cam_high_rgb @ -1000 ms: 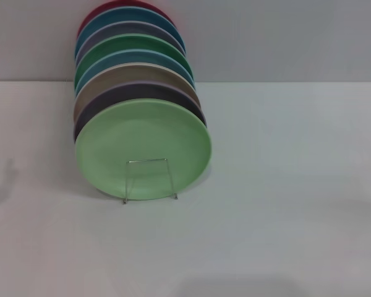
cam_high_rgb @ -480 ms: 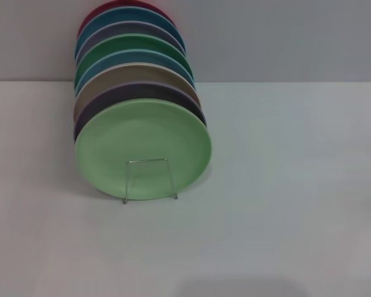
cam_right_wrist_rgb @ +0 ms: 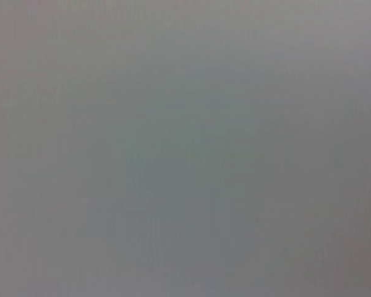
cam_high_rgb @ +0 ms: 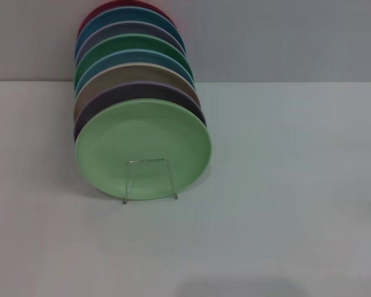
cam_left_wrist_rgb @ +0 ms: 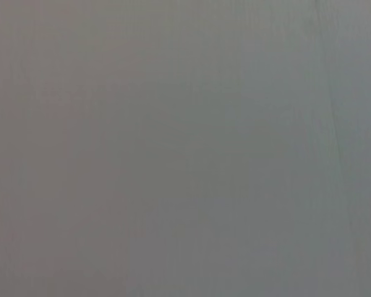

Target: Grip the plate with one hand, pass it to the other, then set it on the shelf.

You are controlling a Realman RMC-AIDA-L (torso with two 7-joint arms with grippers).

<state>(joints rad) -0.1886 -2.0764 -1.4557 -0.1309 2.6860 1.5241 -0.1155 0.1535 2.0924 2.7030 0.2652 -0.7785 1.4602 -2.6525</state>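
Note:
The pale light-green plate (cam_high_rgb: 143, 148) stands upright at the front of a row of plates in the head view, left of centre on the white table. The thin silver wire shelf (cam_high_rgb: 149, 180) holds it, and the rectangular front loop crosses the plate's lower face. Neither gripper shows in the head view. Both wrist views show only a plain grey surface, with no fingers and no plate.
Behind the light-green plate stand several more upright plates: a dark purple one (cam_high_rgb: 105, 104), a tan one (cam_high_rgb: 111, 79), a darker green one (cam_high_rgb: 127, 44), blue ones and a red one (cam_high_rgb: 105, 8) at the back. The white table (cam_high_rgb: 284, 185) runs to a grey wall.
A faint shadow at the far left of the table, seen one second ago, is gone. The plates and rack have not moved.

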